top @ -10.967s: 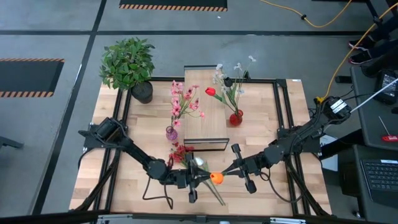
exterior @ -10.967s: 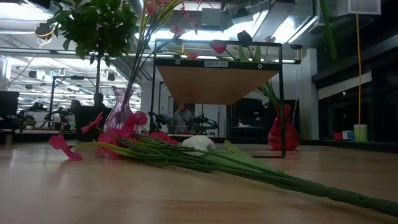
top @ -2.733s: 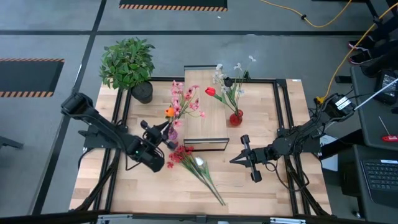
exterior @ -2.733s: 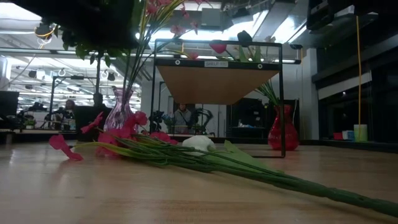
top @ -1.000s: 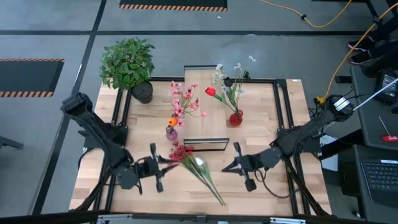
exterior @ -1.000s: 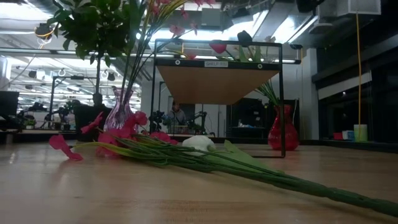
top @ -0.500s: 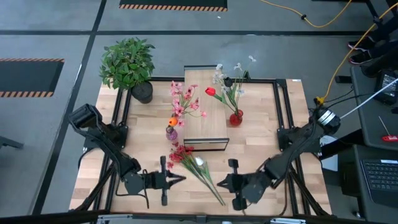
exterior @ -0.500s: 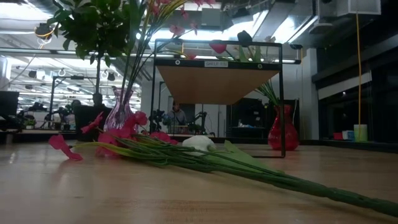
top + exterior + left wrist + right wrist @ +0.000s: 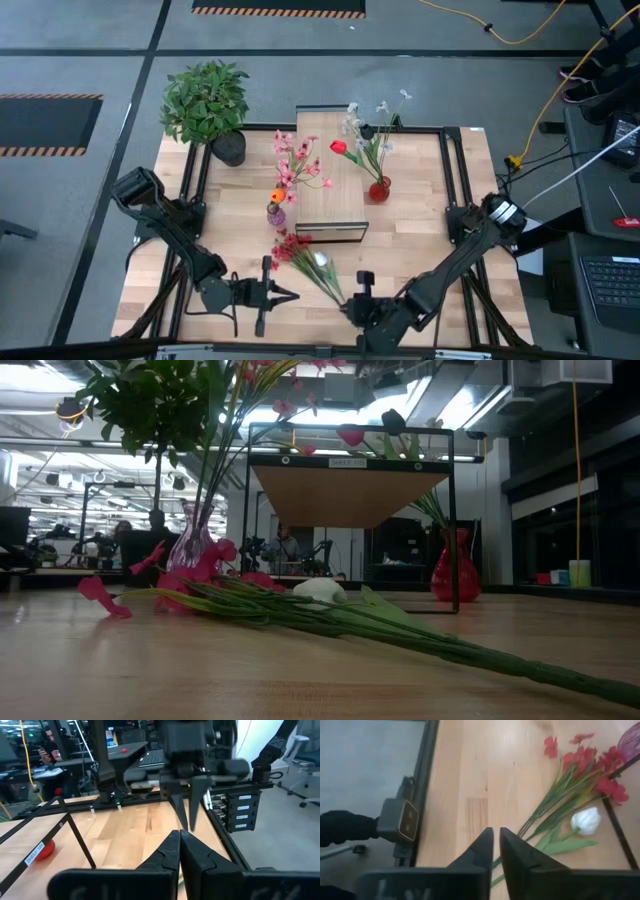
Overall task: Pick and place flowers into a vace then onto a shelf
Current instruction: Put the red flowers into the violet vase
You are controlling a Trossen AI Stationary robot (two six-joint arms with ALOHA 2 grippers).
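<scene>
A bundle of loose flowers (image 9: 312,263) lies flat on the table in front of the shelf (image 9: 330,180), red blossoms toward the shelf and stalk ends toward the near edge; they also show in the low view as flowers (image 9: 300,605) and in the right wrist view as flowers (image 9: 570,790). A purple vase (image 9: 275,213) with pink and orange stems stands left of the shelf. A red vase (image 9: 379,189) with stems stands at its right. My left gripper (image 9: 293,294) is shut, left of the stalks. My right gripper (image 9: 345,307) is slightly open, above the stalk ends (image 9: 520,832).
A bushy potted plant (image 9: 205,100) stands at the far left corner. Black frame rails (image 9: 455,200) run along the table's sides. A small camera box (image 9: 400,820) sits at the near edge. The two grippers point at each other across the stalks, with the right gripper (image 9: 186,822) showing in the left wrist view.
My left gripper has moved from beside the red blossoms toward the near edge and a little left, staying shut. My right arm has swung toward the near edge and left, its gripper ending over the stalk ends. The flowers have not moved.
</scene>
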